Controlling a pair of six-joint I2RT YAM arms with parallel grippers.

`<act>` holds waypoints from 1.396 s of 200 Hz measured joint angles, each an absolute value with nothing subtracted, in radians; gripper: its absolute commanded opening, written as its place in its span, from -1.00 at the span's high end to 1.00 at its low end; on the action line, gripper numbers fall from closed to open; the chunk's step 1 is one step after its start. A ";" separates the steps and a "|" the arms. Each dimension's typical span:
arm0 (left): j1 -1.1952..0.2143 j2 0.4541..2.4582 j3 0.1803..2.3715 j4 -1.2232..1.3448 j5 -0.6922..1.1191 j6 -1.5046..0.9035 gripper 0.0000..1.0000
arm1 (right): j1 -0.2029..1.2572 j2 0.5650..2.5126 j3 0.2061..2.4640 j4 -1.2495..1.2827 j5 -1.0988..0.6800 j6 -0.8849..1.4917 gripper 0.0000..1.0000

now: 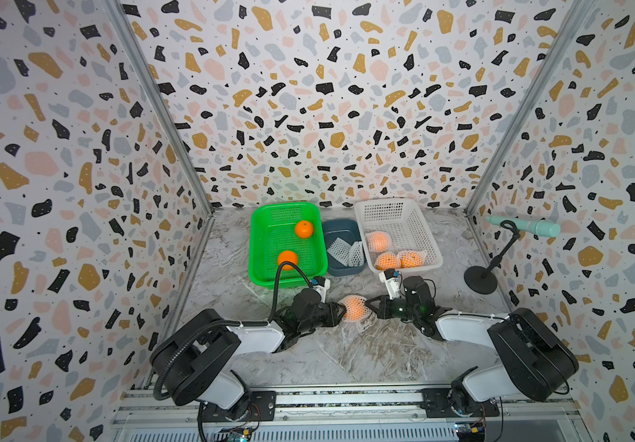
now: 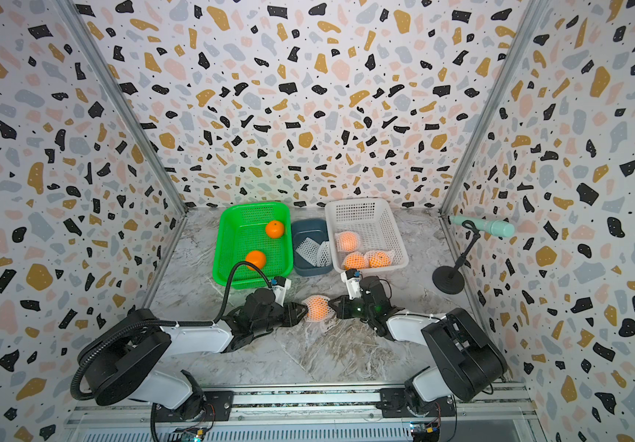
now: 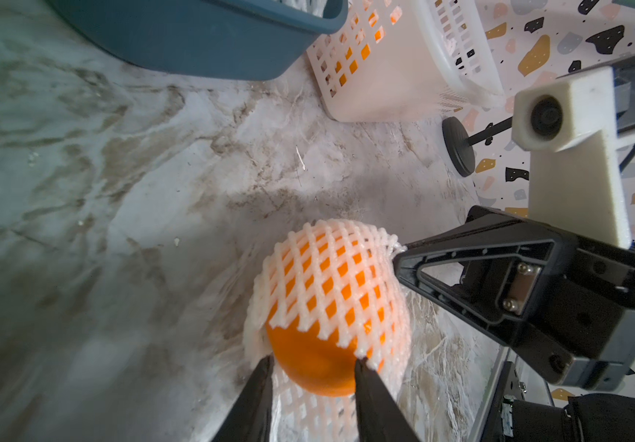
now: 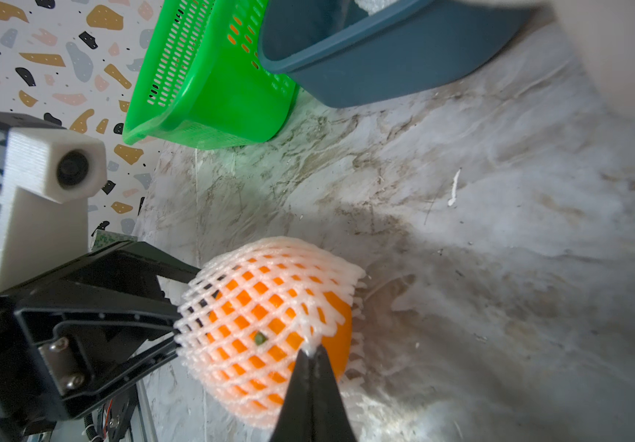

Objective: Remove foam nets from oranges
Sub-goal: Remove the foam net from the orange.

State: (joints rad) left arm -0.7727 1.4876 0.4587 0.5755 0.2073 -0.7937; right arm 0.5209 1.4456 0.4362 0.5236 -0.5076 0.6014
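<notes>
One orange (image 1: pixel 354 308) (image 2: pixel 318 308) in a white foam net (image 3: pixel 331 268) (image 4: pixel 254 275) hangs just above the marble table, between both grippers. My left gripper (image 1: pixel 341 310) (image 3: pixel 312 361) is shut on the bare end of the orange (image 3: pixel 308 359), one finger on each side. On the opposite side, my right gripper (image 1: pixel 367 304) (image 4: pixel 313 350) is shut, pinching the net's edge. The net covers most of the fruit and is open at both ends. Two bare oranges (image 1: pixel 304 229) (image 1: pixel 287 259) lie in the green basket (image 1: pixel 270 275). Three netted oranges (image 1: pixel 378 241) (image 1: pixel 387 261) (image 1: pixel 411 259) lie in the white basket (image 1: pixel 432 245).
A blue bin (image 1: pixel 341 227) between the baskets holds empty foam nets (image 1: pixel 342 250). A black stand (image 1: pixel 480 279) with a mint-green tube stands at the right wall. Patterned walls enclose the table on three sides.
</notes>
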 measured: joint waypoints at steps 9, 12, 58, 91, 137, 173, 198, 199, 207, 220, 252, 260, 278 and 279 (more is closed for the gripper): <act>-0.774 1.488 0.459 0.579 0.207 -0.797 0.23 | 0.521 1.446 0.435 0.524 -0.508 0.601 0.94; -0.774 1.488 0.459 0.579 0.208 -0.797 0.21 | 0.521 1.446 0.435 0.524 -0.508 0.601 0.94; -0.776 1.494 0.461 0.585 0.226 -0.800 0.11 | 0.521 1.446 0.433 0.524 -0.511 0.601 0.94; -0.782 1.520 0.487 0.586 0.231 -0.800 0.04 | 0.521 1.446 0.433 0.524 -0.513 0.601 0.94; -0.783 1.542 0.492 0.590 0.231 -0.802 -0.13 | 0.521 1.446 0.427 0.524 -0.514 0.601 0.94; -0.784 1.557 0.492 0.604 0.231 -0.805 -0.26 | 0.521 1.446 0.426 0.524 -0.521 0.602 0.94; -0.787 1.564 0.499 0.607 0.231 -0.805 -0.30 | 0.521 1.446 0.426 0.525 -0.525 0.602 0.94; -0.787 1.565 0.499 0.607 0.231 -0.805 -0.31 | 0.521 1.446 0.426 0.525 -0.525 0.602 0.94; -0.788 1.568 0.505 0.607 0.231 -0.805 -0.32 | 0.521 1.446 0.426 0.525 -0.526 0.602 0.94; -0.788 1.572 0.511 0.607 0.231 -0.806 -0.31 | 0.521 1.446 0.425 0.527 -0.529 0.603 0.95; -0.788 1.584 0.521 0.609 0.231 -0.809 -0.12 | 0.521 1.446 0.424 0.535 -0.533 0.605 0.97; -0.788 1.584 0.524 0.609 0.231 -0.809 -0.12 | 0.521 1.446 0.423 0.538 -0.535 0.605 0.97; -0.788 1.587 0.524 0.609 0.231 -0.809 -0.20 | 0.521 1.446 0.420 0.542 -0.536 0.606 0.97; -0.788 1.587 0.524 0.609 0.231 -0.809 -0.21 | 0.521 1.446 0.419 0.542 -0.536 0.606 0.97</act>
State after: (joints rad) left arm -0.7879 1.5871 0.5243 0.6094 0.2314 -0.8089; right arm 0.5205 1.4456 0.4194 0.5423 -0.5362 0.6056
